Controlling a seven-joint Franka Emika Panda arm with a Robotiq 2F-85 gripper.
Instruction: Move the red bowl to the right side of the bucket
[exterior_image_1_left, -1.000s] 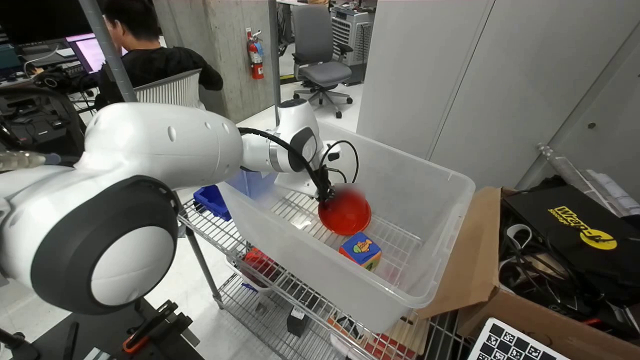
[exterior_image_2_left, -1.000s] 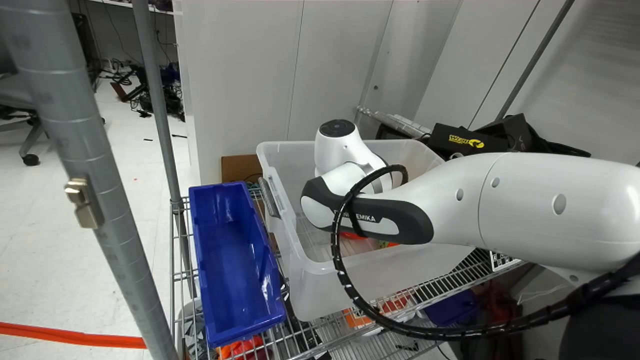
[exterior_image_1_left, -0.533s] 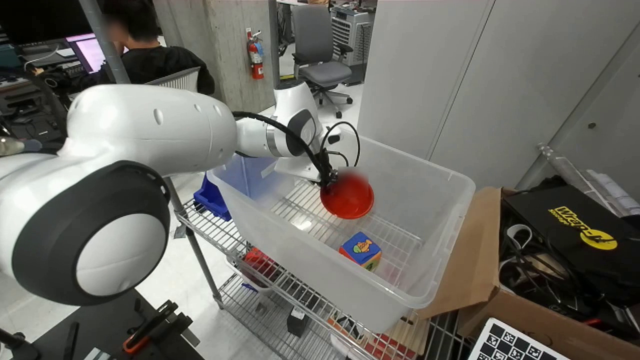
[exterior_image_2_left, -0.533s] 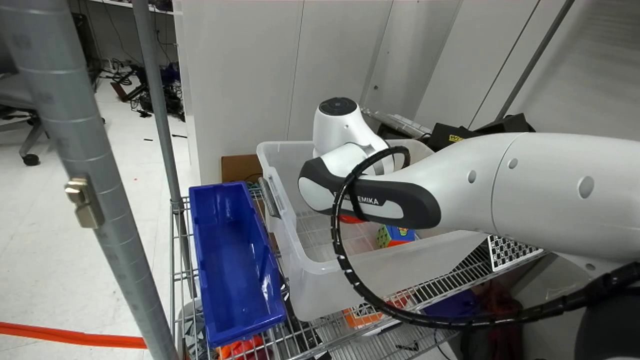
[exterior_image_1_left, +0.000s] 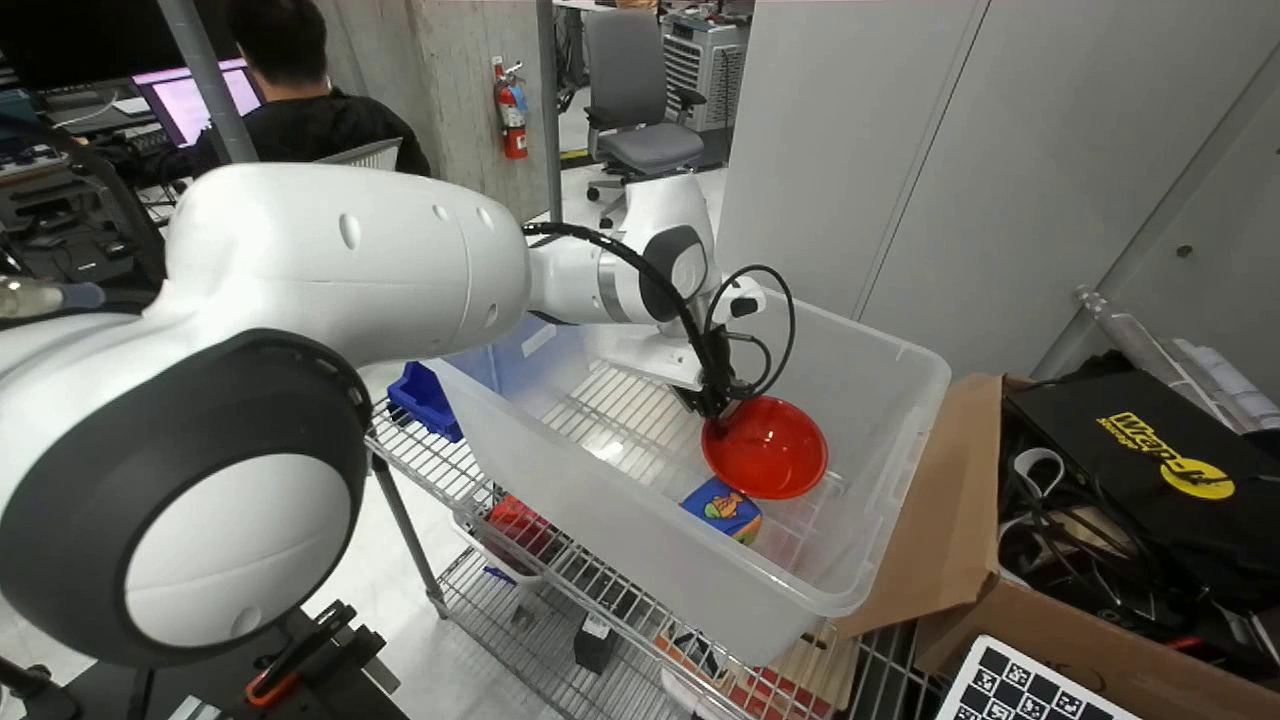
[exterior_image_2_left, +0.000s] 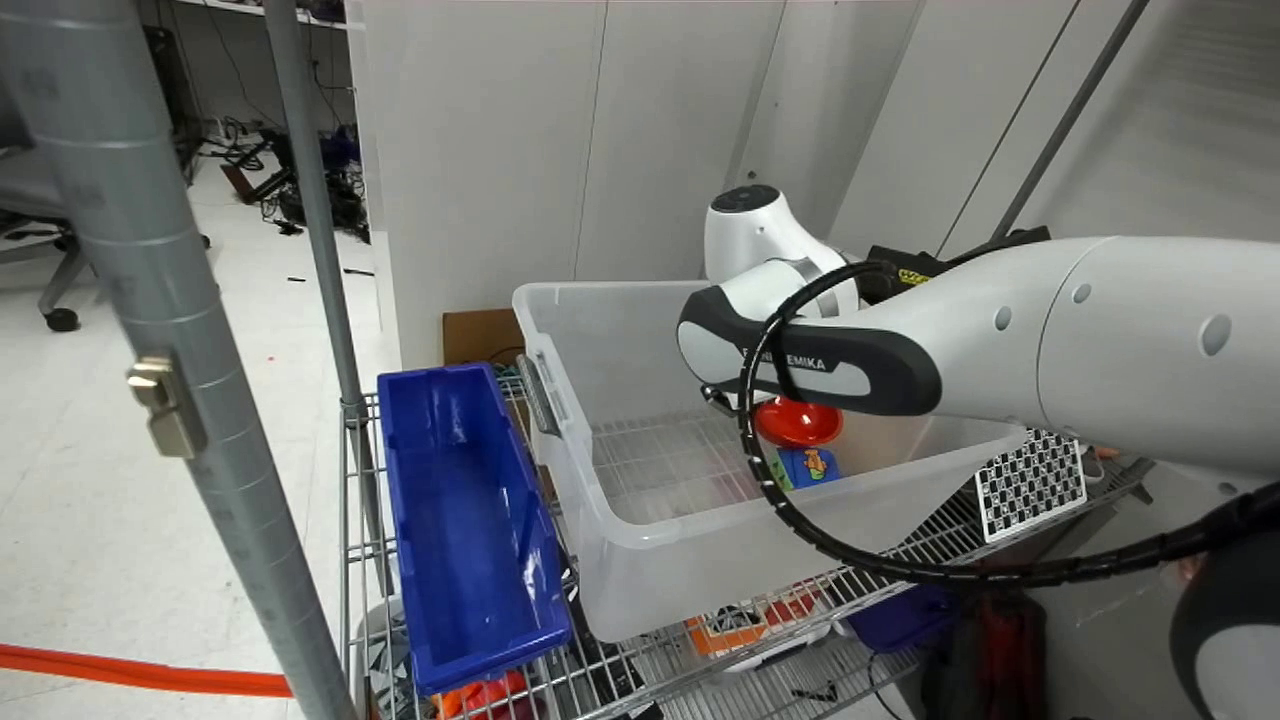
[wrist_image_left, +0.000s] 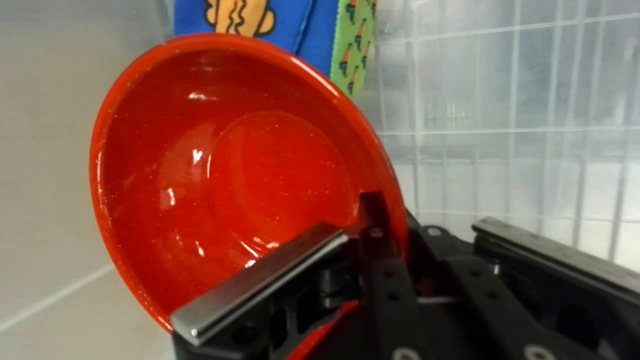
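The red bowl (exterior_image_1_left: 775, 455) is inside the bucket, a translucent white tub (exterior_image_1_left: 640, 570), towards the end by the cardboard box. It also shows in an exterior view (exterior_image_2_left: 800, 422), partly behind the cable, and fills much of the wrist view (wrist_image_left: 265, 165). My gripper (exterior_image_1_left: 718, 408) is shut on the bowl's rim, one finger inside and one outside. In the wrist view, the fingertips (wrist_image_left: 392, 220) pinch the rim. The bowl looks held above the tub floor, overlapping part of the blue block in view. The bucket wall also shows in an exterior view (exterior_image_2_left: 680, 570).
A blue cloth-like block (exterior_image_1_left: 718, 505) with a fish picture lies on the tub floor beside the bowl. An open cardboard box (exterior_image_1_left: 930, 530) stands against the tub's end. A long blue bin (exterior_image_2_left: 470, 530) sits on the wire shelf (exterior_image_2_left: 690, 675). A checkered board (exterior_image_2_left: 1030, 485) lies near the tub.
The gripper first rose with the bowl, then carried it along the tub towards the cardboard box end, beside the block. The bowl stayed in the grip. The block has not visibly moved.
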